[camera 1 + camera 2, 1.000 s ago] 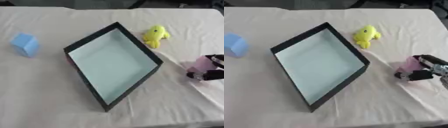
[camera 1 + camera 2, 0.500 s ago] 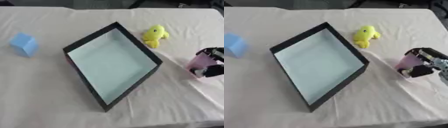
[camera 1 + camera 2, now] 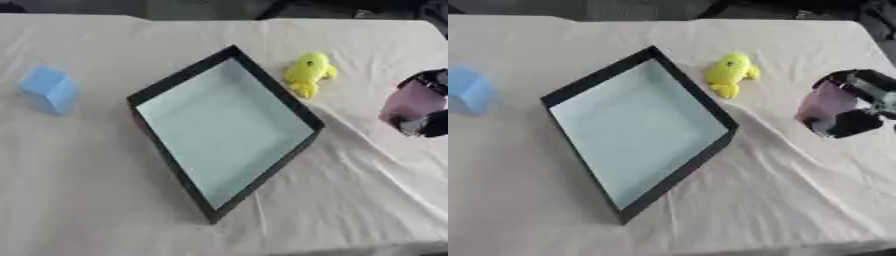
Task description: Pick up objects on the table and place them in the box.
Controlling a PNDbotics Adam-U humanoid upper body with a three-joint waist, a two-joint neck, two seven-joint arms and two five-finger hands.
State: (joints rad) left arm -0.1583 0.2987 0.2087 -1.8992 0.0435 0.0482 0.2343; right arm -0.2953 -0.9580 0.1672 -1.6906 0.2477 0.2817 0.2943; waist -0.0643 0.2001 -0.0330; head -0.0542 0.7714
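Observation:
A black box (image 3: pixel 163 91) with a pale blue-green floor lies tilted in the middle of the cloth, with nothing inside. Behind its right corner lies a yellow plush toy (image 3: pixel 308 73). A light blue block (image 3: pixel 50 90) stands at the far left. At the right edge my right hand (image 3: pixel 857 106) has its two jaws closed on a pink object (image 3: pixel 824 103), lifted above the cloth. My left hand shows in neither view.
A cream cloth (image 3: pixel 350 200) with creases running from the box's right corner toward the lower right covers the table. The table's far edge runs along the top, with dark shapes beyond it.
My right hand has risen with the pink object, moving up in the picture. The box, the toy and the block have not moved.

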